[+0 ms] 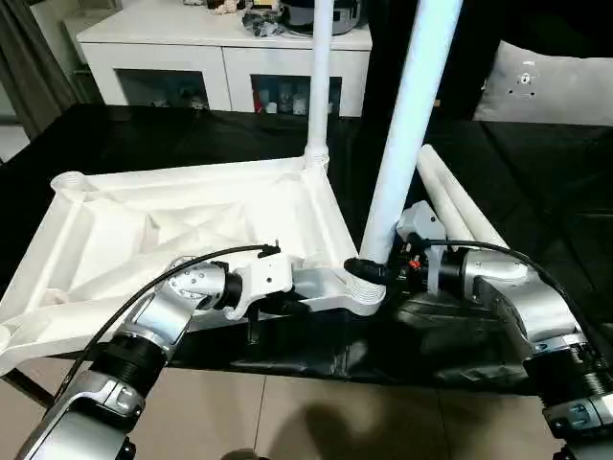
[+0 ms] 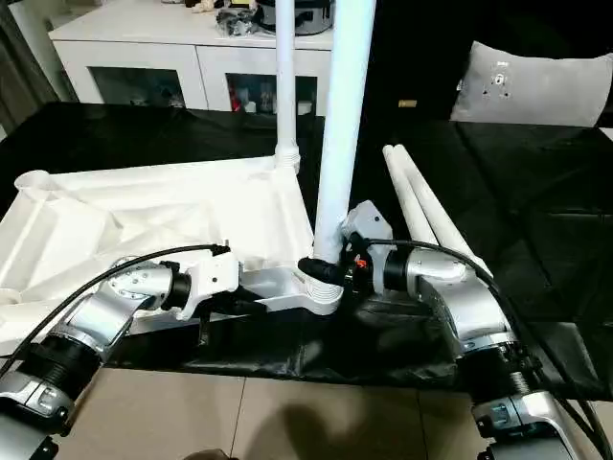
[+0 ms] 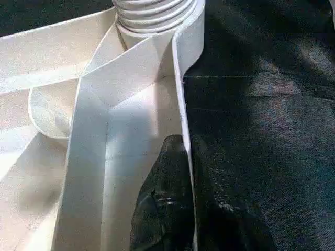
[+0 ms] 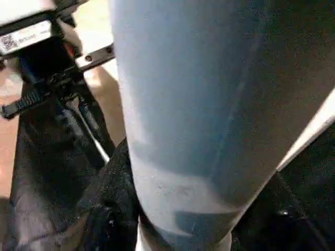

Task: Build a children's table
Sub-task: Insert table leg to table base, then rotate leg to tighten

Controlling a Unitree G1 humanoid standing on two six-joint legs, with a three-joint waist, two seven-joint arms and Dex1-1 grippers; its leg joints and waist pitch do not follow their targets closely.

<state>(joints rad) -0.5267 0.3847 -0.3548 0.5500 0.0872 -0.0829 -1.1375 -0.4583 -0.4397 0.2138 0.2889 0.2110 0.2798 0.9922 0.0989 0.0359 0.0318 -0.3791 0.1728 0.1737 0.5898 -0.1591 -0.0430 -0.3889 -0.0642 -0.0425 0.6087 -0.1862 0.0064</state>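
1. Tabletop (image 1: 182, 225) lies underside up on the black surface (image 1: 536, 192), one leg (image 1: 320, 77) upright in its far socket.
2. Left fingers (image 3: 167, 209) pinch its near rim.
3. Right gripper (image 2: 330, 270) grasps a second leg (image 2: 343, 125) at the near socket.
4. Two spare legs (image 2: 421, 206) lie beside it.

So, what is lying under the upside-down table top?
Under the table top a black sheet covers the surface, showing past its near and right edges. Two loose legs lie on the sheet beside the top. What is directly beneath the top is hidden.
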